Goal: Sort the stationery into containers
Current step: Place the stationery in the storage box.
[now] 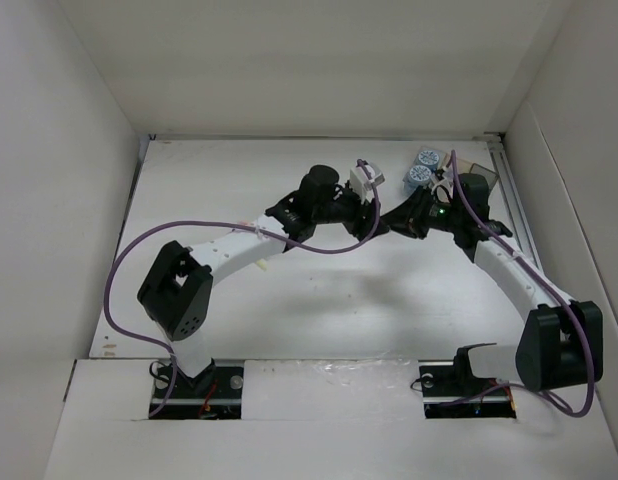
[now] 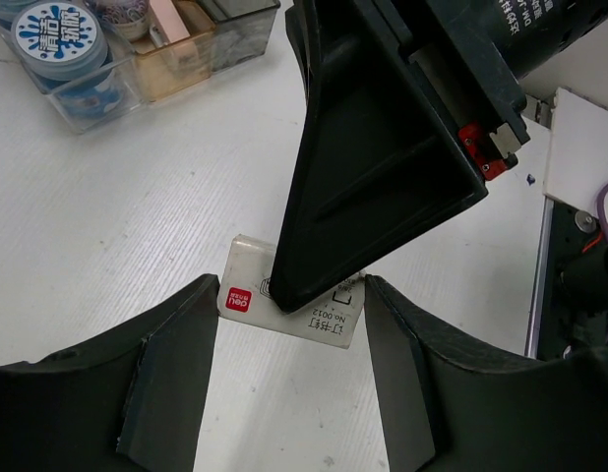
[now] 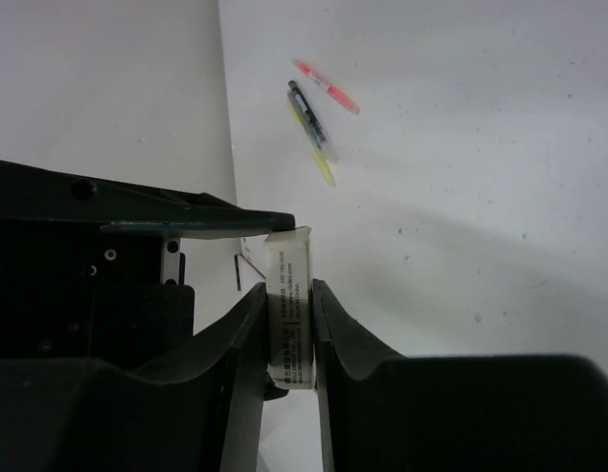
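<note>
My right gripper (image 3: 289, 295) is shut on the flat sides of a small white staple box (image 3: 290, 285) and holds it above the table. My left gripper (image 2: 292, 295) meets it at mid table (image 1: 374, 222). Its two fingertips (image 2: 201, 305) touch the two ends of the same box (image 2: 247, 295). The right gripper's dark finger covers the box's middle. One blue roll (image 2: 56, 29) sits in a clear bin and a silvery-lavender cylinder (image 2: 122, 12) in the bin beside it. Two blue rolls (image 1: 423, 166) show in the bins (image 1: 476, 172) at the back right. A pink-red pen (image 3: 327, 87) and a yellow-green pen (image 3: 314, 138) lie on the table.
A tan bin (image 2: 176, 61) holds a pink piece, and a dark grey bin (image 2: 240, 28) stands beside it. White walls enclose the table on three sides. Purple cables loop over both arms.
</note>
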Controlling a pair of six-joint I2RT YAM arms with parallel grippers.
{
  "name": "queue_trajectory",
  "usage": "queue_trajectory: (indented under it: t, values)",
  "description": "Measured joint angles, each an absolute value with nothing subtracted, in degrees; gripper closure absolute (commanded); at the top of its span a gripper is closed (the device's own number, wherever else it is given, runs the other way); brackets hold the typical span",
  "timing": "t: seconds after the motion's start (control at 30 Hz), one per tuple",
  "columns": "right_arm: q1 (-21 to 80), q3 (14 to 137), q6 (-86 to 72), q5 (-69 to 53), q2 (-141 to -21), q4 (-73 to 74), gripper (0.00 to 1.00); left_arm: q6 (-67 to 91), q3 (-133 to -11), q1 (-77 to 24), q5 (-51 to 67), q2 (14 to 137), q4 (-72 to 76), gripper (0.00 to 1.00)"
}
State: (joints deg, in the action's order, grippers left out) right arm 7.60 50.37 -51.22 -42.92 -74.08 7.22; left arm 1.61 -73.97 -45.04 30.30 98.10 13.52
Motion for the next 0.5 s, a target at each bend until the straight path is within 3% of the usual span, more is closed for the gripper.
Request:
queue_trajectory:
  t: [0.07,0.2,0.23,0.37,0.5]
  values:
    - [7.6,50.37,-51.18,-42.92,-74.13,7.11,0.74,1.45,-74.08,-45.04,30.15,98.1,13.39,0.51]
    - [7.6,50.37,-51.22,-42.85,-74.22,7.05,0.77,1.32,-74.08,-45.04,29.78,98.1,13.37,0.41]
    - [7.6,50.37,-51.22,-42.7,-74.24,7.05,0.77,1.3,-74.08,-45.04,29.47,98.1,13.37,0.31]
    - [7.6,50.37,-51.42,-41.87,-74.26,7.05,0.78,0.99,-73.65,-45.04,28.03,97.76,13.87,0.13]
    - [7.2,50.37,-51.96,-40.62,-74.59,6.85,0.8,0.91,-71.4,-45.01,26.57,95.15,14.26,0.1]
